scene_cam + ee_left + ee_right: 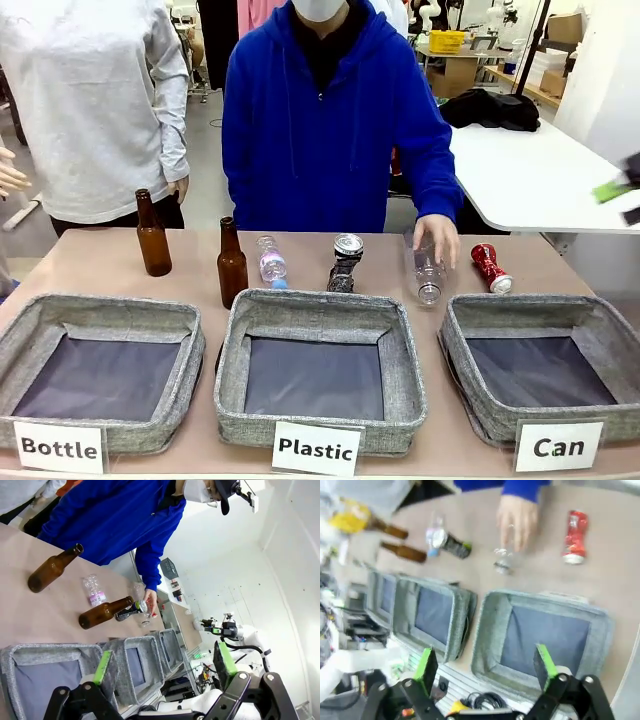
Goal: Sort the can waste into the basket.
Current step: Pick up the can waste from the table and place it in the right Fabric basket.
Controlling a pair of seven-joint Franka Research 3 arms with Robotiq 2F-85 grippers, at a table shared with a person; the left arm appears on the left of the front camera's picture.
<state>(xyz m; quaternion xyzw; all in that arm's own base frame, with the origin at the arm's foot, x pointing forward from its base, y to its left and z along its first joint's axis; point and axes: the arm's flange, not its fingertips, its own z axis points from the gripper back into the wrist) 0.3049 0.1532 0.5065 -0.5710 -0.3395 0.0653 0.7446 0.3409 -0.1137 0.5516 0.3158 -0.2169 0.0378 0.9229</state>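
The black crushed can (pixel 345 262) stands on the table behind the middle basket. The red crushed can (pixel 490 267) lies at the far right, behind the grey basket (pixel 470 330) carded "Can". In the right wrist view my right gripper (pixel 486 662) is open and empty, high above that basket (pixel 487 630), with the red can (pixel 575 535) and the black can (pixel 452 542) beyond it. It appears blurred at the front view's right edge (pixel 620 195). My left gripper (pixel 164 662) is open and empty, above the baskets, and the black can (pixel 131 611) lies farther off.
Baskets carded "Plastic" (pixel 320 310) and "Bottle" (pixel 100 315) stand left of the Can basket. Two brown glass bottles (pixel 152 235) (pixel 231 262) stand and a clear plastic bottle (pixel 270 262) lies behind them. A person's hand (pixel 438 235) rests on another clear bottle (pixel 427 272) near the red can.
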